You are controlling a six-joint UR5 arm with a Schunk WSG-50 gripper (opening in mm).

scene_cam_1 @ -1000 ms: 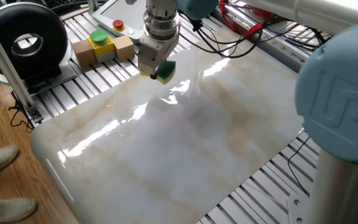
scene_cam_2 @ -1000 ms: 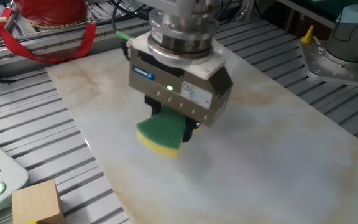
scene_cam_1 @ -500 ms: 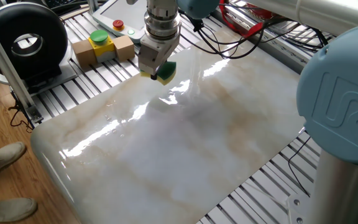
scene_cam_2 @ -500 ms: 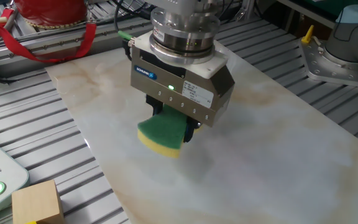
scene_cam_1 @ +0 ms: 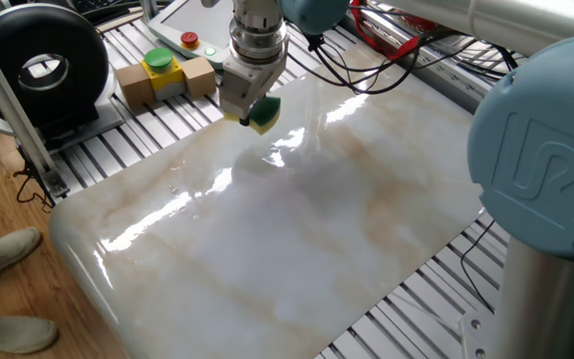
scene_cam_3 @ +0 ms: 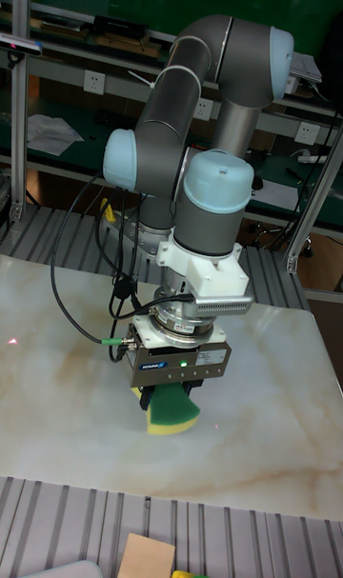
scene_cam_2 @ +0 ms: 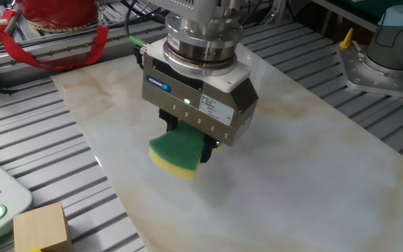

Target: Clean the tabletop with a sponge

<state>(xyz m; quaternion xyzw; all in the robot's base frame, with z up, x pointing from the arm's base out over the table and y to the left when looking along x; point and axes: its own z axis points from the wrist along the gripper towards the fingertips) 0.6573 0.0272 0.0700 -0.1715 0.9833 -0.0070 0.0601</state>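
Gripper point(scene_cam_2: 189, 143) clamped on sponge point(scene_cam_2: 175, 153), green layer up and yellow foam down, poised near the tabletop point(scene_cam_1: 297, 239) edge closest to the slatted surface; contact with the slab not certain from any view. No dirt or wiped trail visible on the glossy marble, so progress hard to gauge, with most of the slab seemingly left to cover. Left to right in one fixed view: black round device point(scene_cam_1: 38, 62), wooden blocks with yellow-green button point(scene_cam_1: 162, 70) just off the slab, then cables point(scene_cam_1: 387, 60) behind, none lying across the wiping area.
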